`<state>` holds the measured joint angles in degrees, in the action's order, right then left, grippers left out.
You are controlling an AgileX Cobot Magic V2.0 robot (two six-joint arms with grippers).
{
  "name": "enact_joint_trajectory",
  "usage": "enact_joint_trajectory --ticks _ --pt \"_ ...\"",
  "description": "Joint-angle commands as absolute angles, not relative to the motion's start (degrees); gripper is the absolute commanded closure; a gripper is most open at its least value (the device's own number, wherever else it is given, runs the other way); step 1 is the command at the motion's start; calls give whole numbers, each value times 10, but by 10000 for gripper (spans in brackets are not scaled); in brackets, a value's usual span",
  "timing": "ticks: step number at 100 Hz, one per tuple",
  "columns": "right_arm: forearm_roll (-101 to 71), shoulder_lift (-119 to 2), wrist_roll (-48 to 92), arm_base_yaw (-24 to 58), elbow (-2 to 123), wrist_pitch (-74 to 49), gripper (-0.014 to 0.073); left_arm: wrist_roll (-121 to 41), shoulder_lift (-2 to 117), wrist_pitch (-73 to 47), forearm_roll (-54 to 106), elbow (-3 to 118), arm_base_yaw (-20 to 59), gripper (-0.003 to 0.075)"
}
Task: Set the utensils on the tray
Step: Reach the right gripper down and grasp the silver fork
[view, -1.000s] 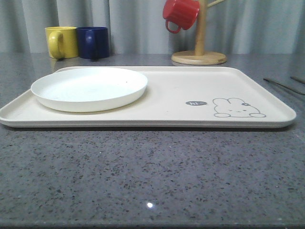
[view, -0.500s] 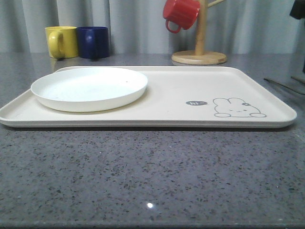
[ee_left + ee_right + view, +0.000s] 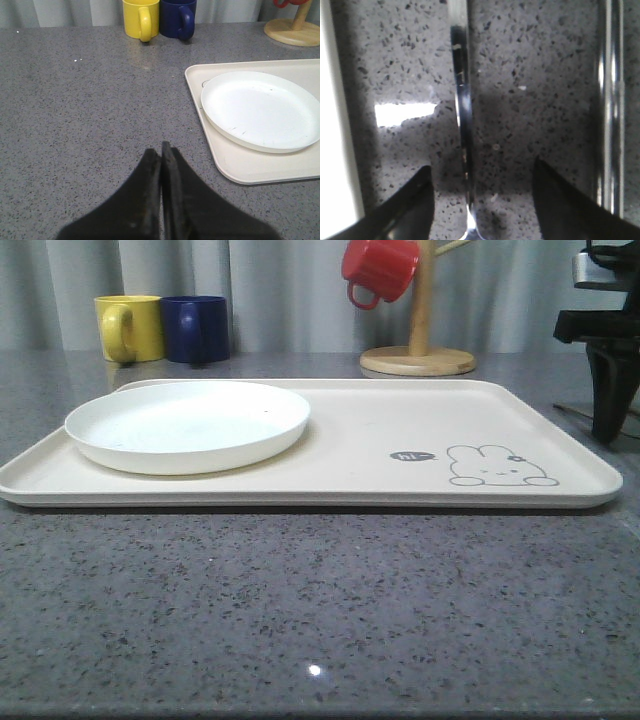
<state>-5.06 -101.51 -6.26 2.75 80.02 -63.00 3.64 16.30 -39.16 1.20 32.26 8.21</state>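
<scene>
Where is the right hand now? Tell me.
In the front view the right hand hangs over the countertop just off the tray's right edge, fingers straddling a silver utensil.

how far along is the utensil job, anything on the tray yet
Barely started. The tray holds just the white plate, no cutlery. The right pincer is open, straddling one shiny utensil handle on the counter; another lies beside it. The left pincer is shut and idle.

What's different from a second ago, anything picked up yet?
The right gripper has come down at the tray's right edge; its open fingers straddle a utensil handle lying on the counter, not yet gripped. Plate, mugs and left gripper unchanged.
</scene>
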Motion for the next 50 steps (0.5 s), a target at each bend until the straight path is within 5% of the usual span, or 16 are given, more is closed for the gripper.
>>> enact_joint_trajectory --ticks 1,23,50 --pt "-54 -993 -58 28 818 -624 267 42 170 -351 17 338 87 739" --pt "-54 -992 -58 28 818 -630 671 42 170 -351 17 338 87 739" --pt "-61 -957 -57 43 829 -643 655 42 170 -351 17 338 87 739"
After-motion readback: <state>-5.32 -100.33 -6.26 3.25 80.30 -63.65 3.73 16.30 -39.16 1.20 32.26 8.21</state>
